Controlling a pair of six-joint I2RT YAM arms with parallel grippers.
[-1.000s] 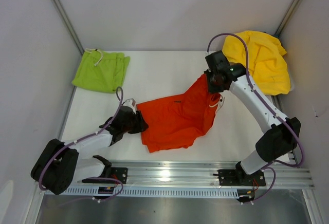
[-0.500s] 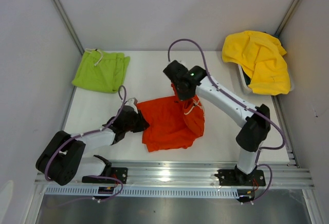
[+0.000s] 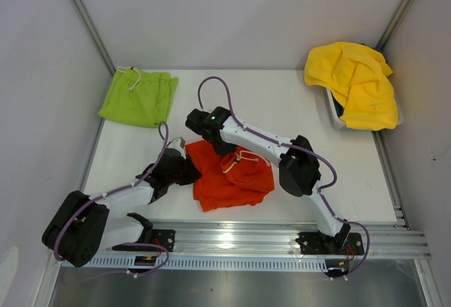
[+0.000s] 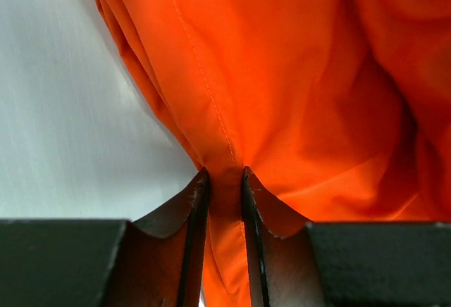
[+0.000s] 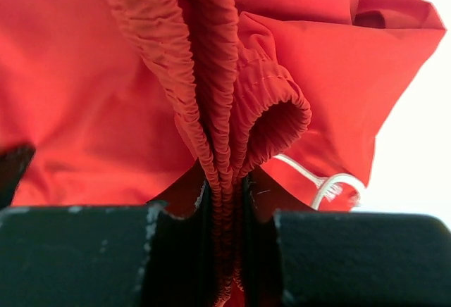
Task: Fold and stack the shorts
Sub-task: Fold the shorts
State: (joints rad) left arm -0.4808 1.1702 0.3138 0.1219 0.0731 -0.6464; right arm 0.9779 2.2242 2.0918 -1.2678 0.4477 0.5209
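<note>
Where pale walls (image 3: pixel 246 11) close in, white table (image 3: pixel 232 103) holds orange shorts (image 3: pixel 229 180).

- The whole table (image 3: pixel 296 103) is seen from high above and behind, looking down
- The orange-red shorts (image 3: pixel 236 184), shared by all views, are viewed at very close range past each wrist's fingers (image 4: pixel 187 226)

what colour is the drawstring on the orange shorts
White. The drawstring shows best in the right wrist view.
</note>
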